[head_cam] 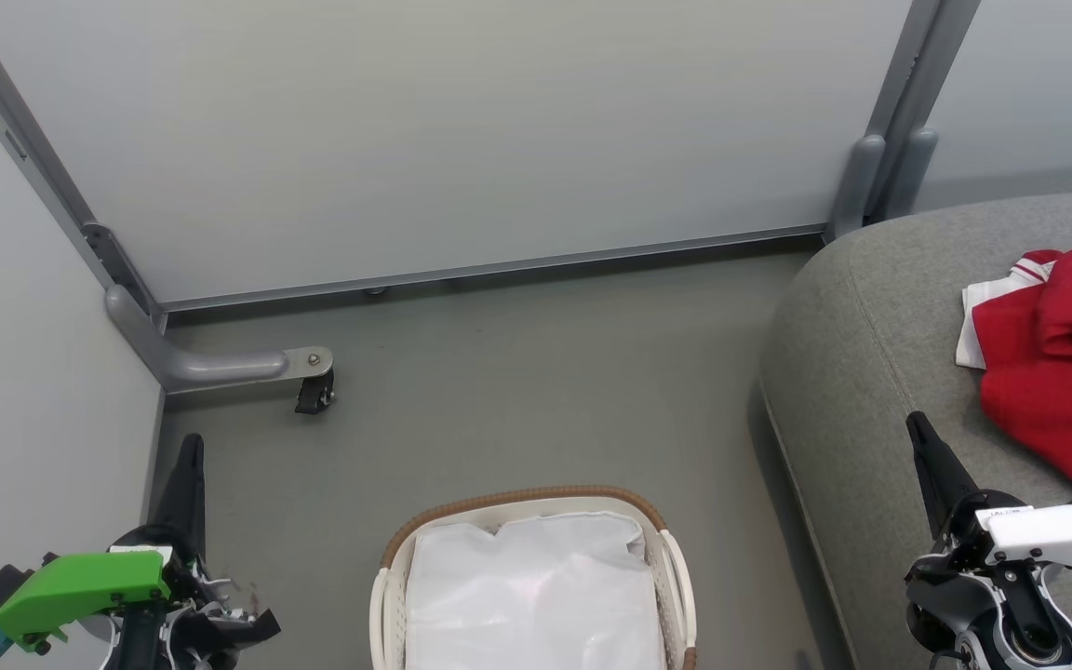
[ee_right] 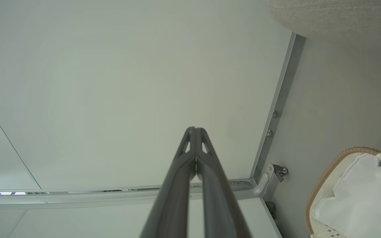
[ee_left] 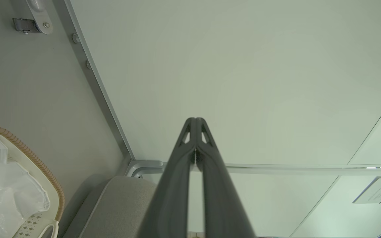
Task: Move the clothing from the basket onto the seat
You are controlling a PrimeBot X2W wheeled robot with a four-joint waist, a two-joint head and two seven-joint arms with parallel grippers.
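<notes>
The red clothing (head_cam: 1066, 363) with white trim lies bunched on the grey seat (head_cam: 862, 372) at the right. The cream basket (head_cam: 666, 549) with its brown woven rim stands on the floor at the bottom centre, holding just its white liner (head_cam: 536, 586). My left gripper (head_cam: 190, 447) rests at the lower left, fingers pressed together and empty; the left wrist view shows its tips (ee_left: 195, 120) closed before a pale wall. My right gripper (head_cam: 917, 426) sits at the lower right over the seat's front edge, also shut and empty, its tips (ee_right: 195, 129) closed in the right wrist view.
Pale partition panels (head_cam: 443, 130) on grey metal frames close off the back and left. A grey support foot with a black caster (head_cam: 313, 391) juts onto the grey floor (head_cam: 517, 391) at the left. The basket rim (ee_left: 41, 165) and the seat corner (ee_left: 117, 205) appear in the left wrist view.
</notes>
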